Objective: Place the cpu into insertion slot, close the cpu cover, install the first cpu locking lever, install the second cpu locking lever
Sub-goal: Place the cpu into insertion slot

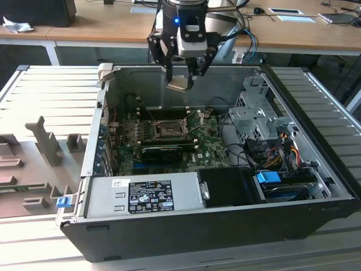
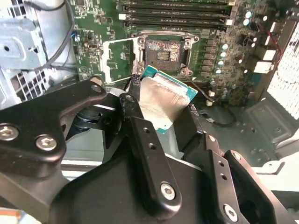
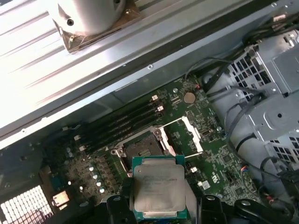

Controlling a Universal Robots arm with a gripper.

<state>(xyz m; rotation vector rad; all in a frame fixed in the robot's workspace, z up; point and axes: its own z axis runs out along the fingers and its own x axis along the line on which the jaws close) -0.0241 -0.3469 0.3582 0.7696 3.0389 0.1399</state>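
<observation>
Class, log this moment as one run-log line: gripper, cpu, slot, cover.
gripper: shut on cpu | cpu: held above the motherboard, not seated | insertion slot: empty | cpu cover: open

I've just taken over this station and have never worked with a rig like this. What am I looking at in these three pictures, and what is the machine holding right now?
One robot arm is working over an open computer case that lies on a slatted metal table. The exterior view takes in the whole scene from a camera off the arm. Both wrist views come from cameras riding on the arm, looking down past its claw. The claw is shut on the cpu, a small square chip with a silvery top, held in the air above the green motherboard. Below it, the insertion slot is empty, and the cpu cover is swung open beside it. The chip is not yet seated.
</observation>
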